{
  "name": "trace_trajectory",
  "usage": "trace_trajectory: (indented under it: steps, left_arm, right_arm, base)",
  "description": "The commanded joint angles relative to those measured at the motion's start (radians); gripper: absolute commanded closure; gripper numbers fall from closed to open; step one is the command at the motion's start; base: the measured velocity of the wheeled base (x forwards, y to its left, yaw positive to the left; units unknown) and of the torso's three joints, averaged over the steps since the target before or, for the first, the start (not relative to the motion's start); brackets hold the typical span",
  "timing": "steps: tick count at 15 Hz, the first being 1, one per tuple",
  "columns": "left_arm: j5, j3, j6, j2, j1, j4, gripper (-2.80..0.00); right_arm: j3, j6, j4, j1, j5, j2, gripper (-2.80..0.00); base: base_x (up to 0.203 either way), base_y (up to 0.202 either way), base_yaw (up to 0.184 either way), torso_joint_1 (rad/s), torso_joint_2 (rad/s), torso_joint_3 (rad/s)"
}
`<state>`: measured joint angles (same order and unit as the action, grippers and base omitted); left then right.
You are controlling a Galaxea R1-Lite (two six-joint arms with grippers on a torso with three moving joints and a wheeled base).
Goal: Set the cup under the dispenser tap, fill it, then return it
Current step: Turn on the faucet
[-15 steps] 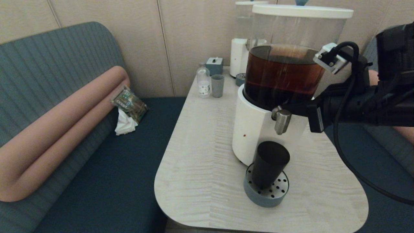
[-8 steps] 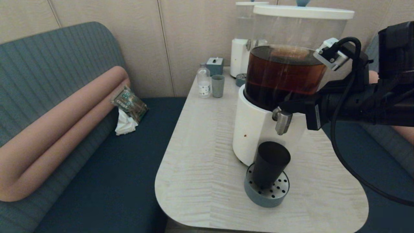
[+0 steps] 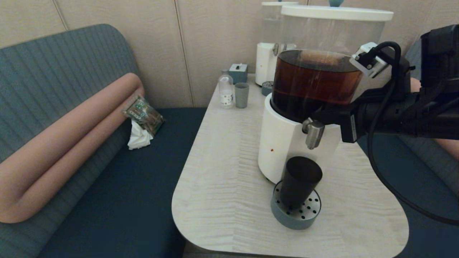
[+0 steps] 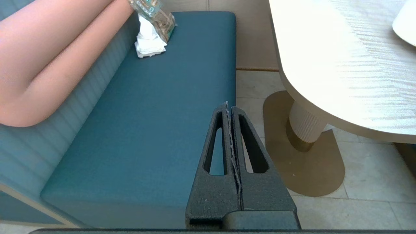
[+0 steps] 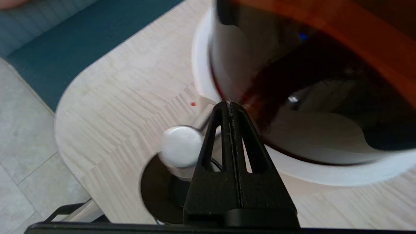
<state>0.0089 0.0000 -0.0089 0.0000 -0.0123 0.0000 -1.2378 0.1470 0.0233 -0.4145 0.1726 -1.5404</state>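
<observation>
nudged slightly rightward, shut empty right gripper [image 5: 229, 103] sits beside the dispenser tap [image 3: 313, 133].

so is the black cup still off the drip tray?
No: in the head view the black cup stands upright on the perforated drip tray, directly under the steel tap.

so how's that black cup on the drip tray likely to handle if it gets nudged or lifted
The black cup looks rigid, so it should hold its shape when lifted. It is tall with a narrower base on the perforated drip tray, so a sideways nudge could tip it. Its matte, handleless wall may be somewhat slippery.
</observation>
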Motion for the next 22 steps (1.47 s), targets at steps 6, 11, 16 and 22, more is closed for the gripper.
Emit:
trace_trajectory:
  steps: [6,11,16,22]
  left_arm:
    - [0.0,0.002,0.0,0.002,-0.001,-0.001,0.0]
    - [0.0,0.002,0.0,0.002,0.0,0.0,0.0]
    - [0.0,0.002,0.0,0.002,0.0,0.0,0.0]
    - [0.0,0.002,0.0,0.002,0.0,0.0,0.0]
  right_arm:
    - [0.004,-0.001,0.005,0.023,-0.015,-0.004,0.0]
    - [0.023,0.004,0.007,0.031,-0.038,-0.009,0.0]
    - [0.021,0.006,0.0,0.027,-0.03,-0.039,0.0]
    - [0.004,0.01,-0.005,0.011,-0.024,-0.037,0.0]
  base:
    - [0.0,0.0,0.0,0.0,0.0,0.0]
    - [0.0,0.0,0.0,0.0,0.0,0.0]
    - [0.0,0.0,0.0,0.0,0.0,0.0]
    - [0.0,0.0,0.0,0.0,0.0,0.0]
